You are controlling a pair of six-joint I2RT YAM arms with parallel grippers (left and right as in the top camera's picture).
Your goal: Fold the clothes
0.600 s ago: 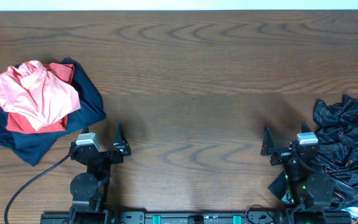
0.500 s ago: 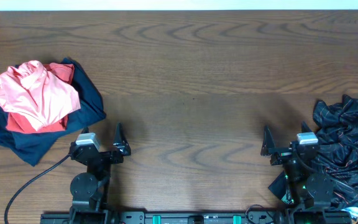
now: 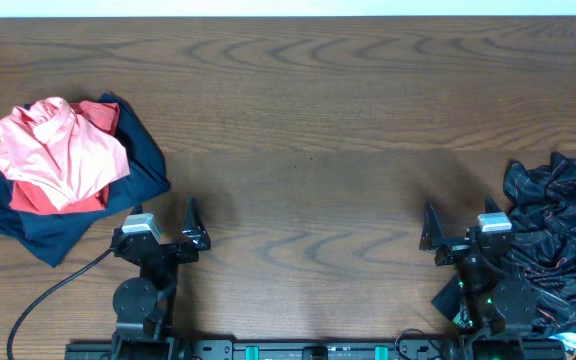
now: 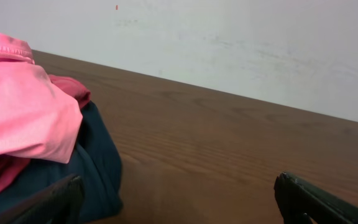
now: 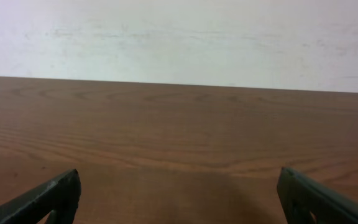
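nothing i can see shifts between the earlier overhead views and this one: my left gripper (image 3: 194, 226) and my right gripper (image 3: 432, 236) show no move, and neither the black jersey (image 3: 558, 225) nor the pink-and-navy pile (image 3: 63, 170) shows any new fold.

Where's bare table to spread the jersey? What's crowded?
Bare: the whole middle of the table, from the pink-and-navy pile at the left to the jersey at the right edge, back to the far edge. Crowded: the near edge, around the left gripper and right gripper, both open.
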